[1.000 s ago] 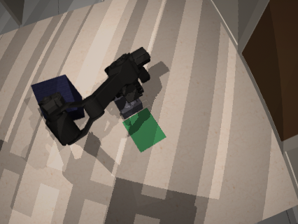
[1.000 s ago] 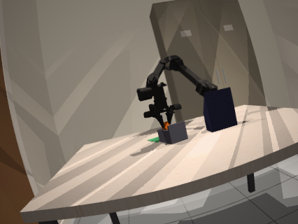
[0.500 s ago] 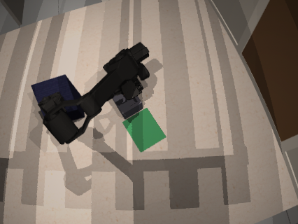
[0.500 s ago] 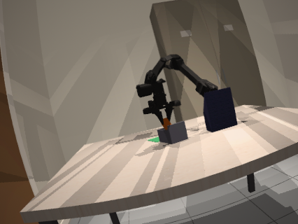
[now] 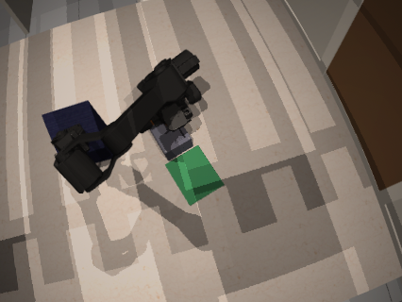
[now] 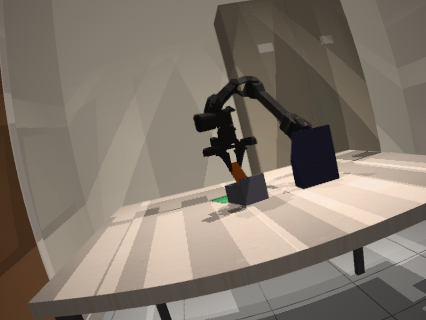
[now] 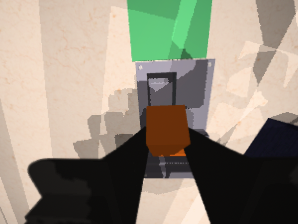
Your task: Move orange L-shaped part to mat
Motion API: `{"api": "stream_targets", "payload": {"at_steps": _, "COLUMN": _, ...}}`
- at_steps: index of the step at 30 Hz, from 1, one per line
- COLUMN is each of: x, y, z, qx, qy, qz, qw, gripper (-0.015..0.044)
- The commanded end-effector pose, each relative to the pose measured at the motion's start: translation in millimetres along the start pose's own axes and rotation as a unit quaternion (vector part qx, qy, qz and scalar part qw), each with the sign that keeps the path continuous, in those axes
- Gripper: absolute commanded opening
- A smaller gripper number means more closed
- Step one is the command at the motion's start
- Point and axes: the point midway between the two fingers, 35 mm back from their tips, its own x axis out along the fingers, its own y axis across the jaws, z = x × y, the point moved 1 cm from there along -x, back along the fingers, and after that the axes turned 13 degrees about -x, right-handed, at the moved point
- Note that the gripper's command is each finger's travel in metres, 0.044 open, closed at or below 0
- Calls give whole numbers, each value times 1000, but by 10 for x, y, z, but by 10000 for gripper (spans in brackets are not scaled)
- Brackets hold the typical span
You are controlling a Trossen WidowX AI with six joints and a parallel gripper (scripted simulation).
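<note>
The orange part [image 6: 239, 173] [image 7: 167, 125] is tilted steeply, with its upper end between the fingertips. In the exterior view its lower end meets the top edge of the grey tray [image 5: 173, 145] [image 6: 256, 191] [image 7: 199, 72]; whether that end is clear of the pocket cannot be told. My gripper [image 6: 235, 164] [image 7: 164, 130] is shut on the part, above the tray. The far stretch of the dark-edged pocket [image 7: 161, 92] shows without the part in it. The green mat [image 5: 199, 172] [image 6: 220, 199] [image 7: 162, 30] lies beside the tray's far edge in the wrist view. In the top view the arm hides the fingers.
A dark blue block [image 5: 71, 118] [image 6: 316, 157] [image 7: 278, 141] stands on the table near the arm's base. It shows at the right edge of the wrist view. Shadow stripes cross the table [image 5: 264, 189] [image 6: 165, 250].
</note>
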Motion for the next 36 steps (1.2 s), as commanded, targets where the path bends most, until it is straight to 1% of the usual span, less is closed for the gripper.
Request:
{"api": "stream_targets", "payload": {"at_steps": 1, "x": -80, "y": 4, "z": -5, "qx": 3, "qy": 4, "qz": 3, "qw": 1000, "gripper": 0}}
{"api": "stream_targets", "payload": {"at_steps": 23, "x": -437, "y": 3, "z": -5, "qx": 2, "qy": 5, "qz": 3, "qw": 1000, "gripper": 0}}
{"api": "stream_targets", "payload": {"at_steps": 32, "x": -465, "y": -1, "z": 5, "qx": 2, "qy": 5, "qz": 3, "qw": 1000, "gripper": 0}}
{"api": "stream_targets", "payload": {"at_steps": 36, "x": -450, "y": -36, "z": 124, "qx": 2, "qy": 4, "qz": 3, "qw": 1000, "gripper": 0}}
